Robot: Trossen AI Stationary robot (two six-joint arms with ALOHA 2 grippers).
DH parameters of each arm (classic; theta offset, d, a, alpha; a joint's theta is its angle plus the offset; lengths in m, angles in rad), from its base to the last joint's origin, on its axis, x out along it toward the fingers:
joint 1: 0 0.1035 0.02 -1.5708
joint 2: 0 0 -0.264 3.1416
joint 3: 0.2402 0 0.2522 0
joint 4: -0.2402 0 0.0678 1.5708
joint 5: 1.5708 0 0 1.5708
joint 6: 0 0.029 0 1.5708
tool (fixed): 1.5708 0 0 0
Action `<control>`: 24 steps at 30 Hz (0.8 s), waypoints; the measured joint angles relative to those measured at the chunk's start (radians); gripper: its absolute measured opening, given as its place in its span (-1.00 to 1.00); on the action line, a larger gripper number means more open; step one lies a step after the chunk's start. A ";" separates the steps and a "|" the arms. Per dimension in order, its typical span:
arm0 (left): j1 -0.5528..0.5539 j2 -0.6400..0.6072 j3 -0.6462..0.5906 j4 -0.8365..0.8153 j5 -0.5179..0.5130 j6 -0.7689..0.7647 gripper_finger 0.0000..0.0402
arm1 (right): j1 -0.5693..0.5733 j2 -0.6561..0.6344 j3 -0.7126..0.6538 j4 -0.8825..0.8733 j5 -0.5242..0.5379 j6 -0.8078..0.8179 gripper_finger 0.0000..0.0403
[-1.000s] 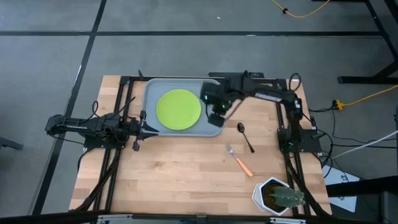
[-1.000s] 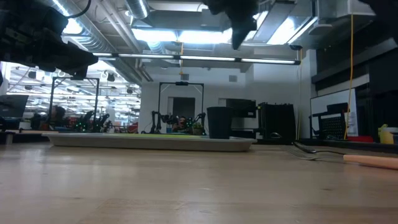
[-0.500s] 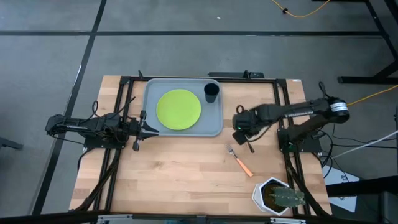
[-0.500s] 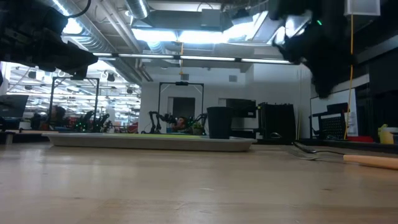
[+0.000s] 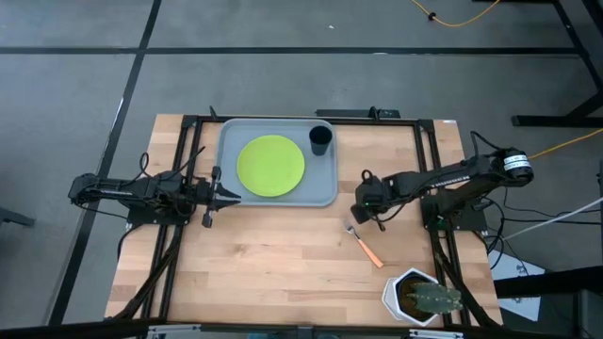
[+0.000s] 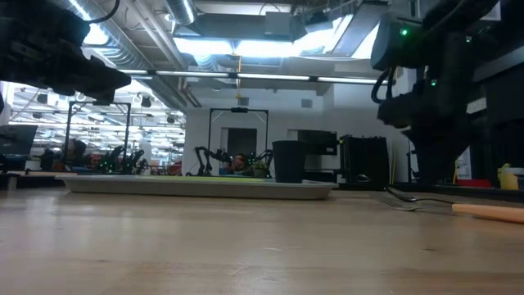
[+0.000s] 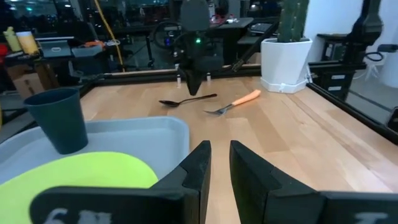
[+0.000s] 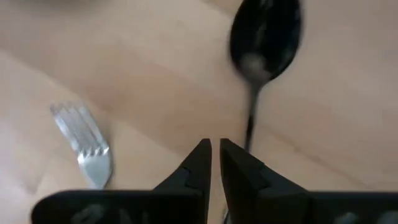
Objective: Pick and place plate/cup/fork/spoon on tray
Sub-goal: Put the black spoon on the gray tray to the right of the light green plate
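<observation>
In the high view the right arm's jaws hid the small dark metal spoon (image 8: 264, 34). In the right wrist view its thin handle ran behind those jaws, and the orange handle of the silver-tined fork (image 8: 84, 143) was cut off. In the low view the flat lime-green plate showed as a thin strip above the raised rim of the grey-blue tray (image 6: 196, 187)

My arms: two, dark, jointed. My right gripper (image 8: 214, 163): paired black tapered fingers; green indicator lights on the wrist. My left gripper (image 7: 215, 163): matching black fingers.
</observation>
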 joint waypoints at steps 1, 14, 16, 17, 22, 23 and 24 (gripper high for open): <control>0.000 0.000 0.000 -0.001 -0.003 0.000 -0.74 | 0.000 0.000 0.000 0.000 0.026 0.000 -0.80; 0.000 0.000 0.000 -0.001 -0.004 0.000 -0.74 | -0.001 0.084 -0.003 -0.019 0.066 -0.007 -0.80; 0.000 0.000 0.000 -0.001 -0.004 0.000 -0.74 | -0.001 0.099 -0.003 -0.018 0.066 -0.007 -0.80; 0.000 0.000 0.000 -0.002 -0.004 0.000 -0.74 | -0.001 0.106 -0.003 -0.018 0.066 -0.007 -0.80; 0.000 0.000 0.000 -0.001 -0.004 0.000 -0.74 | 0.000 0.137 0.000 -0.017 0.071 -0.003 -0.80; 0.000 0.000 0.000 -0.002 -0.004 0.000 -0.74 | 0.000 0.144 0.000 -0.014 0.072 0.000 -0.81; 0.000 0.000 0.000 -0.001 -0.004 0.000 -0.74 | 0.000 0.147 0.000 -0.009 0.070 0.000 -0.81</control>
